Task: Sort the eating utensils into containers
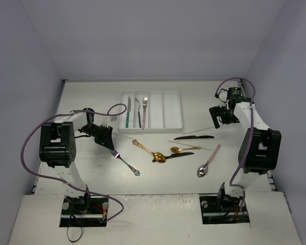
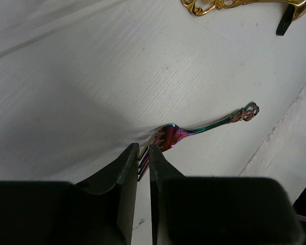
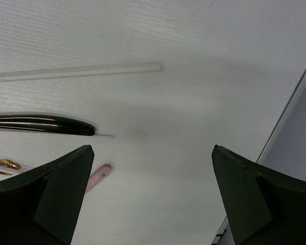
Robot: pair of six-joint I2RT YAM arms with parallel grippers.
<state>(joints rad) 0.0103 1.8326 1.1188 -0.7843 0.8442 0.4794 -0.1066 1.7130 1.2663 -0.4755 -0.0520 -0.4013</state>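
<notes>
A matte white rectangular tabletop (image 1: 158, 178) sits enclosed by plain, pale lavender-grey walls (image 1: 153, 41) at the back and both sides, evenly lit, with only soft shadows.

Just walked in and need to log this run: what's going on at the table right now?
The left gripper pinches the tines of an iridescent fork that seems to lie flat on the table, not yet lifted. The right gripper hangs open over the table's right side, holding nothing. Three utensils already lie in the white tray. Gold spoons, a black knife and a pink-handled spoon are among those loose.
</notes>
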